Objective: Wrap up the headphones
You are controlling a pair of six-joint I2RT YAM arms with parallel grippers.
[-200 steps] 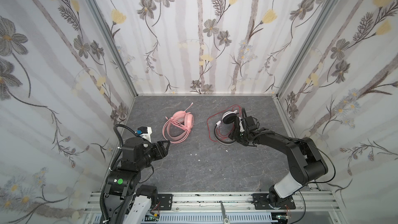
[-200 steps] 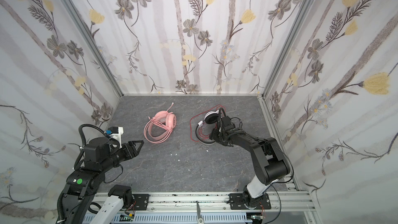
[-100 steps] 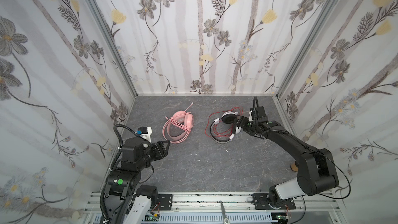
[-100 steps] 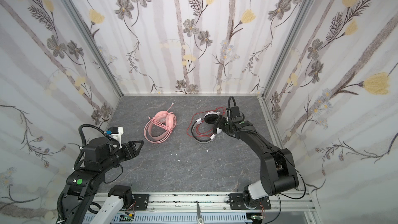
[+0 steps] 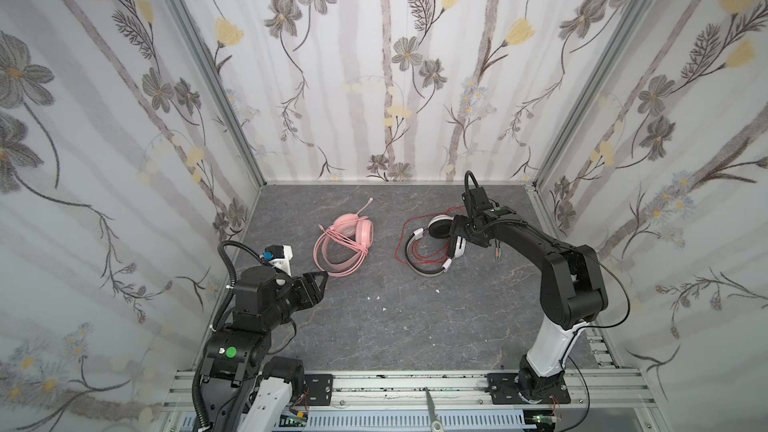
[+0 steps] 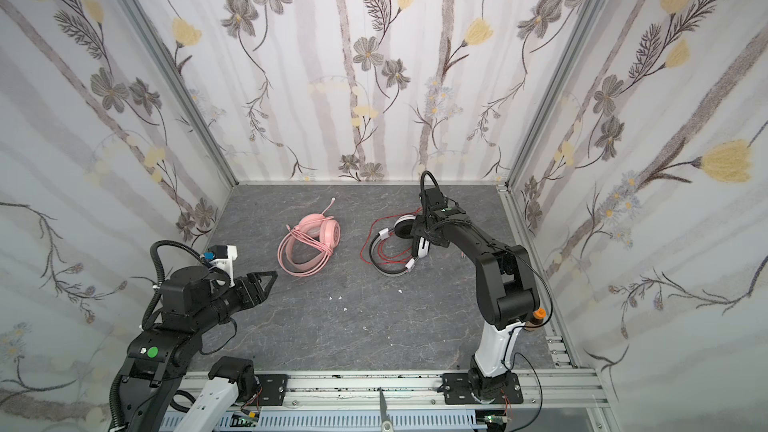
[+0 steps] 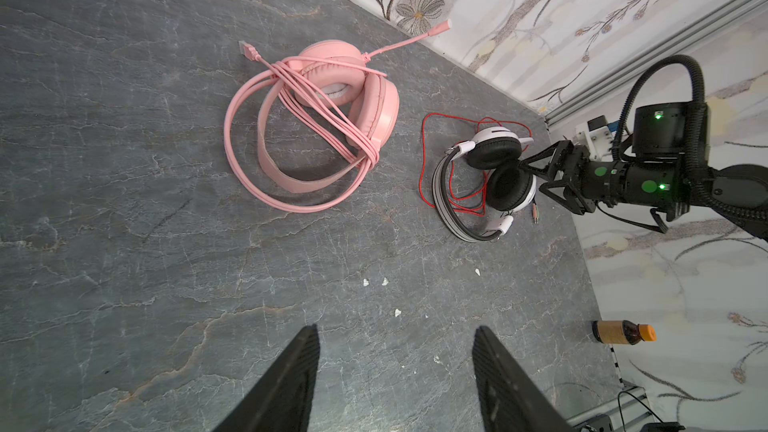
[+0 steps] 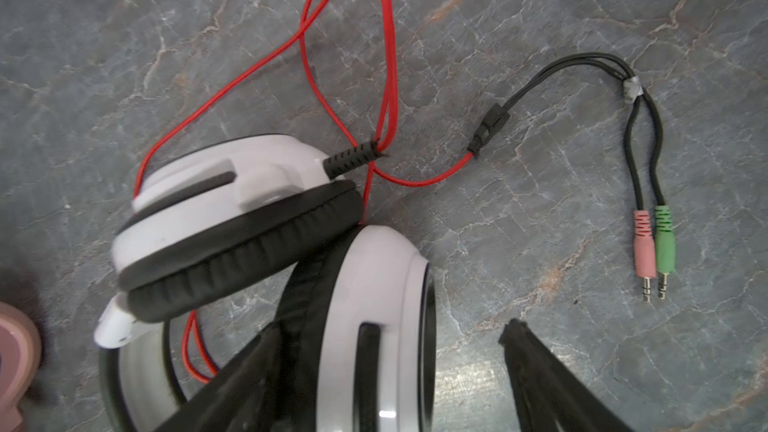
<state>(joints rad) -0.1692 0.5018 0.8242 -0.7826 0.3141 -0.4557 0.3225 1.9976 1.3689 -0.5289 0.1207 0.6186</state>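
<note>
The pink headphones [image 5: 349,238] [image 6: 311,243] [image 7: 332,118] lie at the table's middle back with their pink cord looped round the band. To their right lie the white-and-black headphones [image 5: 424,272] [image 6: 422,247] [image 7: 507,184] in loose loops of red cord [image 8: 307,35]. Their pink and green plugs [image 8: 652,251] rest on the table beside them. My right gripper [image 5: 459,228] [image 6: 419,230] [image 7: 532,178] [image 8: 390,328] is open, its jaws astride one white earcup [image 8: 374,305] with a gap on one side. My left gripper [image 5: 322,276] [image 6: 270,276] [image 7: 395,328] stands open and empty at the front left.
A small brown bottle with an orange cap [image 6: 538,315] [image 7: 623,332] stands at the table's right edge behind the right arm. White crumbs [image 5: 374,297] dot the grey slate top. Floral walls close in three sides; a metal rail [image 5: 415,388] runs along the front.
The right arm drew back and raised its elbow, its gripper staying at the white-and-black headset's earcup while the jaws widened. The left arm has not moved.
</note>
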